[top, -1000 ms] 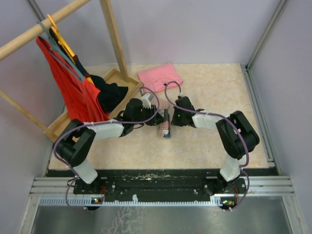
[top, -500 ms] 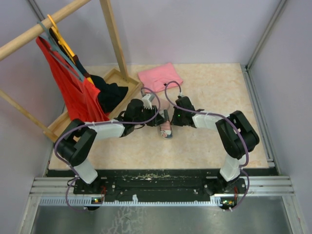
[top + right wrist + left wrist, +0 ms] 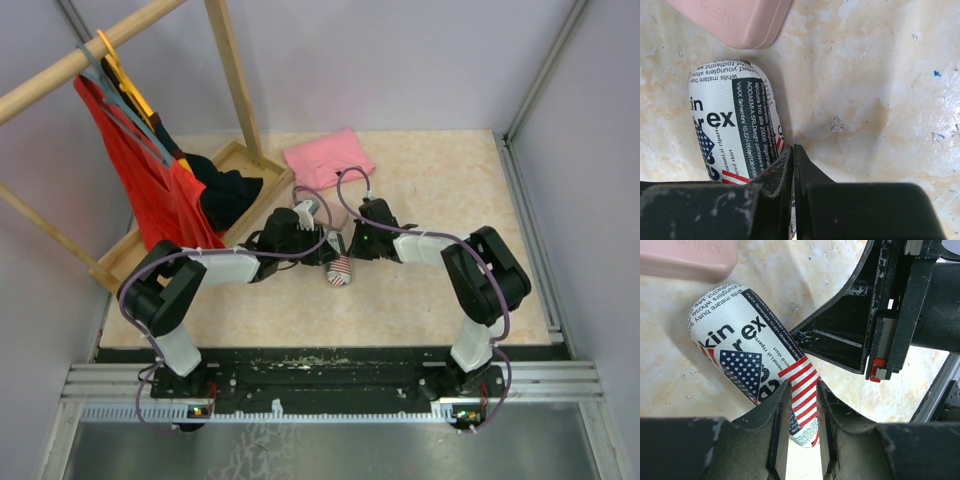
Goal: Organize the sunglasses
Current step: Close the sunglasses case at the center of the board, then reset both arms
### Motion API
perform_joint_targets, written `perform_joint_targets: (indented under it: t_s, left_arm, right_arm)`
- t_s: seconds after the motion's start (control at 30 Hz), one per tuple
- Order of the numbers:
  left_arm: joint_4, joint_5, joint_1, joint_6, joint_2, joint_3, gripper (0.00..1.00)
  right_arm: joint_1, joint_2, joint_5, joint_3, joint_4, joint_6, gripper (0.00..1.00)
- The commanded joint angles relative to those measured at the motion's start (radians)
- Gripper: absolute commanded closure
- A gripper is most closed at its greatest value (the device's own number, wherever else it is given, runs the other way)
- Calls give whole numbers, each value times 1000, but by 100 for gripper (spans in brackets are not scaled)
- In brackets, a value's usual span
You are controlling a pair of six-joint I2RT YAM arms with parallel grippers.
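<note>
Sunglasses show in none of the views, and whether a pair sits inside the flag case cannot be told. That case lies on the bench, near the pink case. Left jaws stand narrowly parted astride its striped end; whether they truly pinch it is unclear. Right jaws are fully closed and hold nothing, their tip against the case's side. Likely step: steadying or closing the flag case. Next move probably calls for a firm hold on the striped end while the right tip braces, lest the case slide or roll.
</note>
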Motion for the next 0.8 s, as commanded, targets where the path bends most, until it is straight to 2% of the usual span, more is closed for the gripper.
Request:
perform_joint_targets:
  t_s: [0.0,0.2,0.37,0.57,0.7,0.73,0.77]
  left_arm:
    - [-55,-24,-6,26,-2,-12,67]
    - [-145,-98,-5,73,-121,36,63]
    - [-243,-198,-3,111,-259,76,59]
    - [-344,-376,-2,132,-520,54,37]
    - [-400,-475,-2,167,-695,23,26]
    - [-427,-491,-1,177,-733,20,23]
    - [-459,-506,-2,185,-766,20,21]
  right_arm:
    - [8,-26,24,-8,-6,-4,100]
    - [8,-177,140,-10,-55,-51,100]
    - [8,-374,232,-47,-66,-120,88]
    - [8,-701,315,-132,-58,-239,74]
    - [8,-933,341,-186,-64,-314,67]
    - [8,-982,354,-190,-82,-326,61]
    - [8,-1039,367,-195,-106,-332,48]
